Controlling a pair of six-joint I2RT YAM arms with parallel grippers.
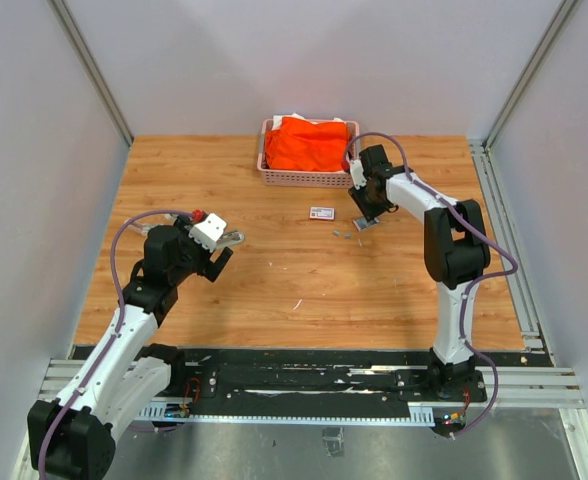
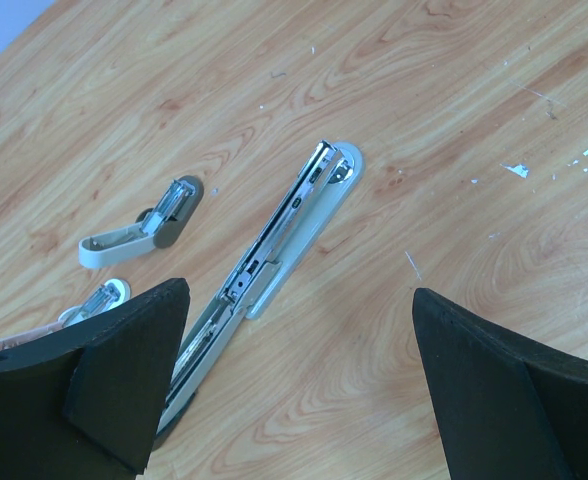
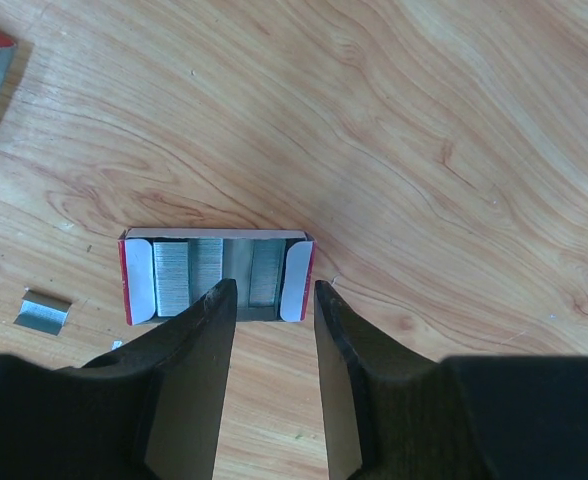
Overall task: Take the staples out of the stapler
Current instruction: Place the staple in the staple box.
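Note:
A long silver stapler (image 2: 279,245) lies opened flat on the wooden table. My left gripper (image 2: 299,292) hovers over its rear half, open wide, with nothing between its fingers. In the top view that gripper (image 1: 217,258) sits at the left, beside the stapler (image 1: 232,238). My right gripper (image 3: 271,290) hangs just above a small open red-sided box (image 3: 134,280). Its jaws stand partly apart and hold nothing. Strips of silvery staples (image 3: 174,275) fill the box. A short loose strip of staples (image 3: 44,312) lies to its left, and small bits (image 1: 342,235) show in the top view.
Two small white staplers (image 2: 139,232) (image 2: 99,298) lie left of the long one. A small white box with a red label (image 1: 322,212) sits mid-table. A pink basket (image 1: 304,180) holding orange cloth (image 1: 309,145) stands at the back. Grey walls enclose the table.

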